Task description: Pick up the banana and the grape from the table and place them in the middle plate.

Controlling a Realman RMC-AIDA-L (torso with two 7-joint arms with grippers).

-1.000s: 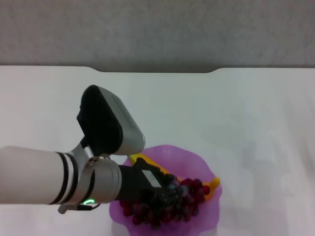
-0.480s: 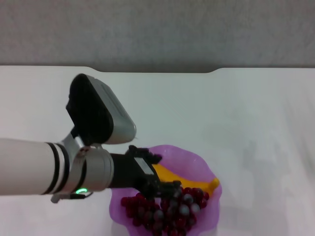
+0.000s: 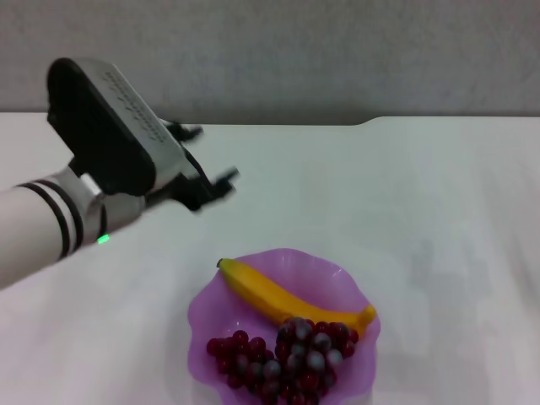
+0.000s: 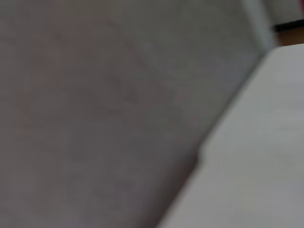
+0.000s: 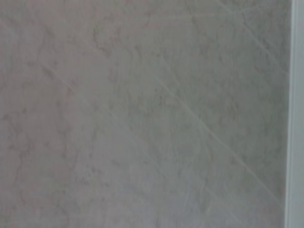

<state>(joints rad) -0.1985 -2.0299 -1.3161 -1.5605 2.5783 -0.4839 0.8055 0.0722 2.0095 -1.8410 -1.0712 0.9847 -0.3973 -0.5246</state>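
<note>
While left pincer [image 3: 207, 164] hovers, banana [image 3: 278, 297] sits plated.

Plain grey wall [image 3: 337, 59] behind.

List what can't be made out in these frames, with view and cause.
- Right claw: not in any view; the right wrist view shows only a grey surface.
- Left claw: motion-blurred in the head view; its own wrist view misses it, showing only the wall and table.
- Grape: lower end cut off by the head view's bottom edge.
- Middle plate: near rim cut off likewise.
- Banana: part of its lower edge hidden behind the bunch.
</note>
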